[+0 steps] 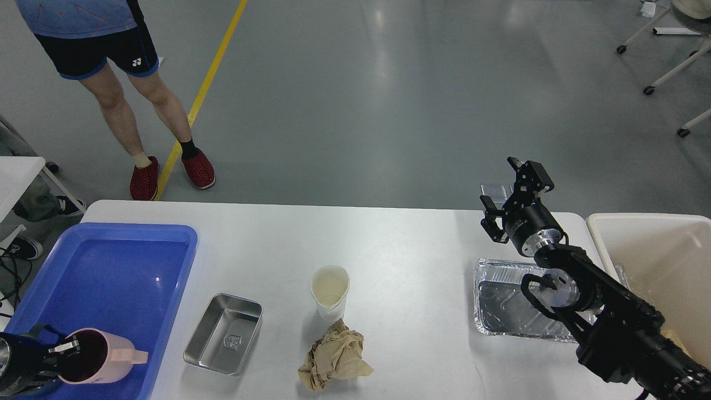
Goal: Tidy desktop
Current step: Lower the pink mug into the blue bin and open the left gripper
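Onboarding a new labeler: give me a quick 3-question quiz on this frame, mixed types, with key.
1. True or false: the paper cup lies tipped over on the desktop.
2. Multiple choice: what is the left gripper shut on? A) steel tray B) pink mug C) crumpled paper
3. Fill in: the foil tray sits beside the beige ____ at the table's right end.

Key
1. False: it stands upright, just behind the crumpled paper.
2. B: it grips the pink mug at the rim, over the blue tray; the steel tray is untouched.
3. bin. The right gripper is open and raised behind the foil tray.
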You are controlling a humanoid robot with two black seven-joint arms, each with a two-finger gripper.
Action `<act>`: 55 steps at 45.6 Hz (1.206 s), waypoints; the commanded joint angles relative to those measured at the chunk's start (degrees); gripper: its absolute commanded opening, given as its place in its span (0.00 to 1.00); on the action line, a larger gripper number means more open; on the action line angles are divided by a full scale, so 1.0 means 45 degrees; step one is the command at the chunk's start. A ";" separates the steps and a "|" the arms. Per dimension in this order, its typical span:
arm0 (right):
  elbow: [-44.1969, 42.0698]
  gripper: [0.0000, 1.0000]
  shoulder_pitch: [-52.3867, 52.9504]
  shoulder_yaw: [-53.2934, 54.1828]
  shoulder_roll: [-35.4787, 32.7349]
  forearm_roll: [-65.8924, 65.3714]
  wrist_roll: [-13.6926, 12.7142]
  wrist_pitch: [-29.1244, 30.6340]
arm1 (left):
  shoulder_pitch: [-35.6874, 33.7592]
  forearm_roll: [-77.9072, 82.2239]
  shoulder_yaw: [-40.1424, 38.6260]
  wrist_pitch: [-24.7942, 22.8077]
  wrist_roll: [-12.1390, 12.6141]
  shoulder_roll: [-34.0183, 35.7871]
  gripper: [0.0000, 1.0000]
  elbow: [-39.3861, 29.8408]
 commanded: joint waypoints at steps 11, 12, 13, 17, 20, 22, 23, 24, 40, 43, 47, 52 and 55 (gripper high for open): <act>-0.0195 1.00 -0.0039 0.0000 0.0118 0.0020 0.0020 0.0019 | -0.0019 -0.0334 -0.0056 0.0018 0.0031 0.0028 0.97 -0.0003; -0.0195 1.00 -0.0039 0.0000 0.0137 0.0020 0.0020 0.0000 | -0.0019 -0.0334 -0.0056 0.0018 0.0031 0.0028 0.97 -0.0003; -0.0195 1.00 -0.0039 0.0000 0.0156 0.0020 0.0020 0.0000 | -0.0019 -0.0334 -0.0056 0.0018 0.0031 0.0028 0.97 -0.0022; -0.0215 1.00 0.0000 0.0000 0.0196 0.0001 0.0020 0.0019 | -0.0039 -0.0334 -0.0076 -0.0001 0.0031 0.0087 0.97 -0.0003; -0.0215 1.00 0.0020 0.0000 0.0196 0.0000 0.0020 0.0000 | -0.0019 -0.0334 -0.0076 -0.0001 0.0031 0.0126 0.97 -0.0022; -0.0215 1.00 0.0001 0.0000 0.0176 0.0001 0.0020 0.0019 | -0.0039 -0.0334 -0.0057 -0.0001 0.0031 0.0126 0.97 -0.0023; -0.0215 1.00 0.0000 0.0000 0.0176 0.0020 0.0020 0.0000 | -0.0019 -0.0334 -0.0056 0.0018 0.0031 0.0126 0.97 -0.0023; -0.0215 1.00 0.0000 0.0000 0.0176 0.0001 0.0020 0.0000 | -0.0039 -0.0334 -0.0056 0.0018 0.0031 0.0126 0.97 -0.0023; -0.0176 1.00 0.0020 0.0000 0.0196 0.0020 0.0020 0.0000 | -0.0019 -0.0334 -0.0056 0.0018 0.0012 0.0068 0.97 -0.0042; -0.0156 1.00 0.0020 0.0000 0.0196 0.0020 0.0020 0.0000 | -0.0019 -0.0334 -0.0056 0.0018 0.0012 0.0067 0.97 -0.0042; -0.0039 1.00 0.0059 0.0000 0.0196 0.0020 0.0020 0.0019 | -0.0019 -0.0334 -0.0056 0.0038 0.0011 0.0067 0.97 -0.0042; 0.0428 1.00 0.0079 0.0019 0.0157 0.0020 0.0059 0.0019 | -0.0019 -0.0334 -0.0056 0.0038 0.0012 0.0048 0.97 -0.0042; 0.0995 1.00 0.0098 0.0077 0.0059 0.0020 0.0059 0.0000 | -0.0019 -0.0334 -0.0018 0.0057 0.0011 0.0067 0.97 -0.0042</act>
